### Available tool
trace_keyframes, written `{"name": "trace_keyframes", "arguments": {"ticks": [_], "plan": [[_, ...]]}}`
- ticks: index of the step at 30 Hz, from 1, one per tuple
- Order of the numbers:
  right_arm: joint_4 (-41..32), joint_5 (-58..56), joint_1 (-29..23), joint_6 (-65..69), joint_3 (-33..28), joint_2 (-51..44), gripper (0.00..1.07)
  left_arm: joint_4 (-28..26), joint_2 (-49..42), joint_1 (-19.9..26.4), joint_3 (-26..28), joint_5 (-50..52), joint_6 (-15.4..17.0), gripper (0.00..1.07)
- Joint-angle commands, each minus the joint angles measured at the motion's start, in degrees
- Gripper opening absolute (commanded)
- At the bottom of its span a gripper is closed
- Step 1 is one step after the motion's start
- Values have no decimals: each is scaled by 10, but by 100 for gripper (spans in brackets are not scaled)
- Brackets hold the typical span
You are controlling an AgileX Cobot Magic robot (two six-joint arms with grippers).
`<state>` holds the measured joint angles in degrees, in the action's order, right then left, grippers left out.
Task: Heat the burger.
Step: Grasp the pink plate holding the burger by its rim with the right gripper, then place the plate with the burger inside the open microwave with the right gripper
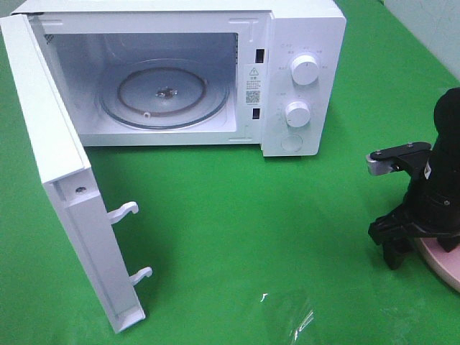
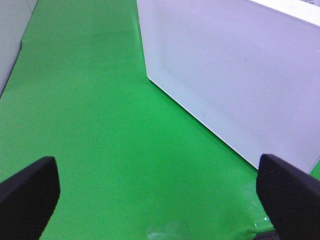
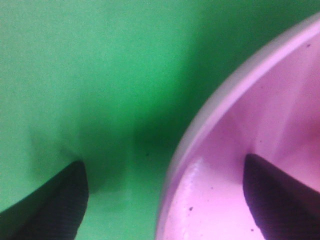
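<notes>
Although the burger shows in no view, the green tabletop (image 1: pixel 237 237) offers two places that bear on it. At the far side stands the white microwave (image 1: pixel 302 43), its door (image 1: pixel 50 144) swung fully open and the glass turntable (image 1: pixel 164 93) bare. At the right edge lies the pink plate (image 1: pixel 442 266), mostly hidden beneath the right arm.

The burger probably sits on the hidden part of that plate or out of frame; the pictures cannot settle it. The right claw (image 1: pixel 394 251) hangs low over the plate's rim on the microwave side, spread wide and empty. One finger (image 3: pixel 55 200) is over the tabletop and the other over the plate's inside, so the rim runs between them.

The right arm is plainly the nearer one to the plate, and the microwave lies to its left and farther back. The left claw (image 2: pixel 157 200) is likewise wide and empty, near a white dotted panel of the microwave.
</notes>
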<state>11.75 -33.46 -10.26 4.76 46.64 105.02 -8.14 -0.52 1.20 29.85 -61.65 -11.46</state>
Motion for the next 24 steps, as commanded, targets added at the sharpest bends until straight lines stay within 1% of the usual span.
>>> {"name": "trace_keyframes", "arguments": {"ticks": [1, 2, 3, 4, 5, 6, 7, 8, 9, 10, 11, 12, 13, 14, 15, 16, 17, 24], "plan": [[2, 3, 3, -7, -3, 10, 79, -3, -8, -3, -1, 1, 3, 100], [2, 2, 3, -9, -3, 16, 77, -3, -8, -3, -1, 1, 3, 100], [2, 0, 3, -9, -3, 18, 72, -3, -8, -3, -1, 1, 3, 100], [2, 0, 3, -9, -3, 18, 72, -3, -8, -3, -1, 1, 3, 100], [2, 0, 3, -8, -3, 18, 68, -3, -8, -3, -1, 1, 3, 100], [2, 0, 3, -8, -3, 18, 68, -3, -8, -3, -1, 1, 3, 100], [2, -2, 3, -7, -3, 18, 58, -3, -8, -3, -1, 1, 3, 100], [2, -2, 3, -7, -3, 18, 58, -3, -8, -3, -1, 1, 3, 100], [2, -4, 3, -5, -3, 18, 47, -3, -8, -3, -1, 1, 3, 100], [3, -6, 3, -3, -3, 18, 32, -3, -8, -3, -1, 1, 3, 100], [3, -6, 3, -3, -3, 18, 32, -3, -8, -3, -1, 1, 3, 100], [10, -6, 3, -3, -3, 18, 19, -3, -8, -3, -1, 1, 3, 100], [10, -6, 3, -3, -3, 18, 19, -3, -8, -3, -1, 1, 3, 100], [17, -6, 3, -3, -3, 18, 13, -3, -8, -3, -1, 1, 3, 100], [17, -6, 3, -3, -3, 18, 13, -3, -8, -3, -1, 1, 3, 100], [30, -7, 3, -3, -3, 18, 3, -3, -8, -3, -1, 1, 3, 100], [31, -3, 3, -3, -3, 18, 0, -3, -8, -3, -1, 1, 3, 100], [26, -5, 3, -3, -3, 18, 0, -3, -8, -3, -1, 1, 3, 100]]}}
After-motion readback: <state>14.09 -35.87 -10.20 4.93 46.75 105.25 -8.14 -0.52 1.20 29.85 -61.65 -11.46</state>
